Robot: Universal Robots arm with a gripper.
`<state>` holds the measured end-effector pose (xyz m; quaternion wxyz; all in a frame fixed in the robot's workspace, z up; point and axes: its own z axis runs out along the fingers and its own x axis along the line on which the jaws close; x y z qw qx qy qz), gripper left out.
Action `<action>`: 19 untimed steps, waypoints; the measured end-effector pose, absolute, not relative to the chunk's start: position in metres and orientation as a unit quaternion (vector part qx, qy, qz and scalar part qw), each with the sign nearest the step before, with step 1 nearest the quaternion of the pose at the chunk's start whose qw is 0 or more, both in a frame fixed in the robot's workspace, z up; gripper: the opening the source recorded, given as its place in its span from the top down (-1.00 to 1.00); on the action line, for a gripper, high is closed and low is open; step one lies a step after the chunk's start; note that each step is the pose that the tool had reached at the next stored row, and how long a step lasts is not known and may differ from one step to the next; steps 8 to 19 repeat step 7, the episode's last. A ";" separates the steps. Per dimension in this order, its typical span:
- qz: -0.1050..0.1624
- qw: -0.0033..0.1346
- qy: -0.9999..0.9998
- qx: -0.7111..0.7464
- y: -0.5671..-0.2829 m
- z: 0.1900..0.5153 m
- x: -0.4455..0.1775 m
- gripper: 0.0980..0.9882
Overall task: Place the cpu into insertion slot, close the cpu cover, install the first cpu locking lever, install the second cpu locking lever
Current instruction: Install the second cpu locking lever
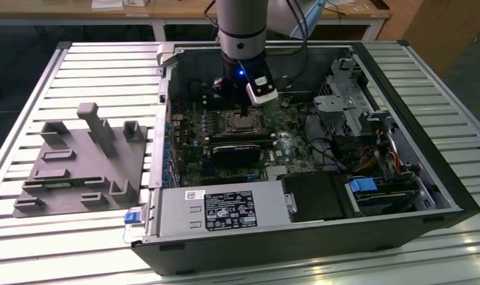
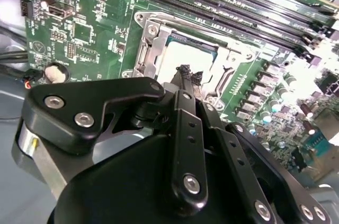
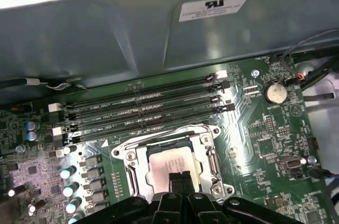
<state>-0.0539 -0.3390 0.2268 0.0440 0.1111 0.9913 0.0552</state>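
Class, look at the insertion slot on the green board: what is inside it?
The cpu lies inside the insertion slot, framed by the cpu cover. The hand hides the chip's near edge; the contacts beneath cannot be seen.

You're in a lab or workshop: an open PC case lies on a slatted metal table, grey fixture beside it, wooden desks behind.

my gripper low over the insertion slot, memory slots just beside, case wall beyond them
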 end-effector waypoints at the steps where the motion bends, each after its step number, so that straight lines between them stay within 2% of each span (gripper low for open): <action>1: 0.055 0.044 0.991 0.111 -0.339 0.227 -0.054 0.99; 19: 0.054 0.044 0.991 0.111 -0.339 0.227 -0.054 0.99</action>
